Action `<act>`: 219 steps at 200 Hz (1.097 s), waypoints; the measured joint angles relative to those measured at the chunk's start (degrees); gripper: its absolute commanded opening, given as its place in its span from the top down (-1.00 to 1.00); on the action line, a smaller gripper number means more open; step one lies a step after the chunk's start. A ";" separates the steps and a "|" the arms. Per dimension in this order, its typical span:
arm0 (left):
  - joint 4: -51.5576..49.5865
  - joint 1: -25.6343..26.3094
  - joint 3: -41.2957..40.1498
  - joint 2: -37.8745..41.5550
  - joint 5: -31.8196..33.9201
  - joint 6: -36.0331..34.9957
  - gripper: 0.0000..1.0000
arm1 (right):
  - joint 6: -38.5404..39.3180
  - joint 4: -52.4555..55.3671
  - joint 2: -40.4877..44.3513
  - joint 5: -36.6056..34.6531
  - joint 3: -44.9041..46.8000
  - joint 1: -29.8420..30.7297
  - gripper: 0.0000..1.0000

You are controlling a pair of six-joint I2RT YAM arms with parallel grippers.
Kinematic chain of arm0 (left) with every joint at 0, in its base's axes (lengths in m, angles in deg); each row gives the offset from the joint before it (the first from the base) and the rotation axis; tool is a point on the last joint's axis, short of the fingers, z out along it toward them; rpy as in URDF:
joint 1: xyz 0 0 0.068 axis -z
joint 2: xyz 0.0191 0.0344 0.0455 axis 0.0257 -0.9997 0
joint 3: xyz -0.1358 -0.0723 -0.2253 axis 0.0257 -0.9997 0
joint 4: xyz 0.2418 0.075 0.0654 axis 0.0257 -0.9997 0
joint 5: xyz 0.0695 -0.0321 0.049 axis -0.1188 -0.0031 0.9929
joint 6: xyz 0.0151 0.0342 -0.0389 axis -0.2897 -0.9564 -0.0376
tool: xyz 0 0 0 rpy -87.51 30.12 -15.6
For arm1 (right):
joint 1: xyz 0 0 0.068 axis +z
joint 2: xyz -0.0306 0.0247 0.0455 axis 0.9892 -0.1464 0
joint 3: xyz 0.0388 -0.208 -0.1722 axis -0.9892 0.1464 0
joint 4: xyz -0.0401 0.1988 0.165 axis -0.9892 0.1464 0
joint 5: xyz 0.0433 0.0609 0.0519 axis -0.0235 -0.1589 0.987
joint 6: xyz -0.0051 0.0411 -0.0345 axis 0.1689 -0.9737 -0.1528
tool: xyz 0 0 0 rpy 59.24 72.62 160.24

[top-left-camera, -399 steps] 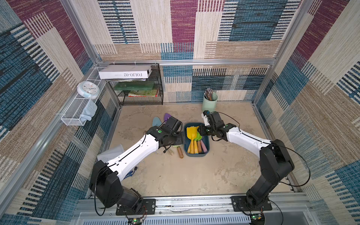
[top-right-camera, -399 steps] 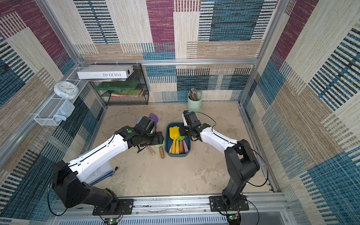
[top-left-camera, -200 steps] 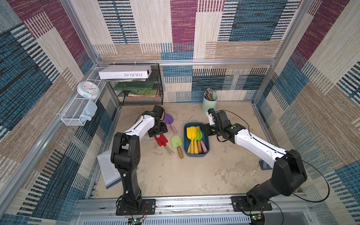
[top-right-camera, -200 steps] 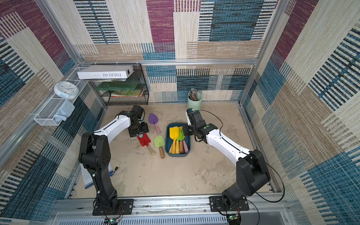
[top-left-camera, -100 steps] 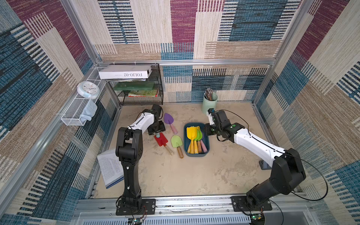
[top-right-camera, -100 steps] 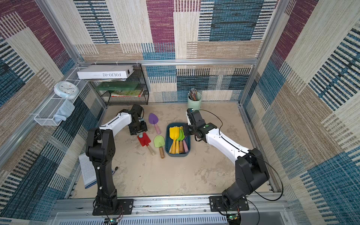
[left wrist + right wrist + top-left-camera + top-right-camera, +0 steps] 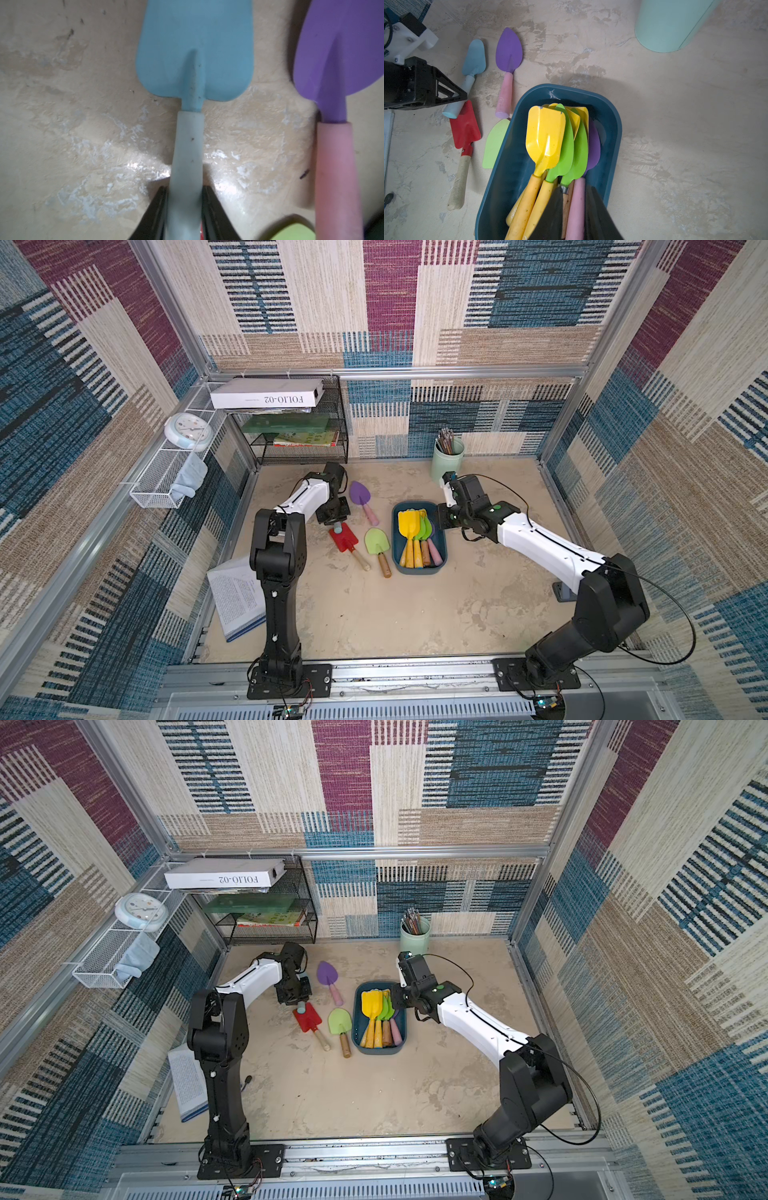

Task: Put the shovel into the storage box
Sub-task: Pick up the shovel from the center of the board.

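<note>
Grasp stage, seen from the front rail of the cell. Left of centre in both top views, the left gripper [image 7: 336, 521] is down at the tabletop [image 7: 415, 614], jaws closed against both sides of the light-blue shovel [image 7: 474, 56] near the butt of its handle. This shovel lies flat, blade toward the upper edge: a narrow, round-tipped blade with a raised central rib, on a whitish handle flecked with dirt. Its butt meets the red shovel [image 7: 344, 538], and the purple shovel [image 7: 359, 492] lies just beside. The next move, I judge, is a lift and a carry rightward to the storage box [image 7: 508, 176], right of centre, already stacked with other shovels [image 7: 546, 133]. At its upper right corner hangs the right gripper [image 7: 574, 186], jaws narrowly apart; whether they grip anything I cannot tell
</note>
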 measured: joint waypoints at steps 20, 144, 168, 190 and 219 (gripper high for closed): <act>0.00 -0.04 0.07 -0.13 -0.02 -0.02 0.69 | 0.00 0.17 0.00 0.00 0.00 0.00 0.52; -0.44 -0.04 -1.95 8.28 0.00 -0.20 0.87 | 0.00 0.42 0.92 0.02 0.37 0.00 0.54; -0.48 0.28 -3.82 11.74 -0.04 -0.17 0.87 | 0.00 0.35 0.92 0.24 0.44 0.00 0.54; -0.42 1.42 -6.75 15.43 -0.61 -0.11 0.87 | 0.00 0.00 0.92 1.33 0.44 0.00 0.54; -0.74 4.55 -11.19 20.90 -2.01 0.00 0.87 | -0.02 -1.25 0.61 4.63 0.22 0.00 0.54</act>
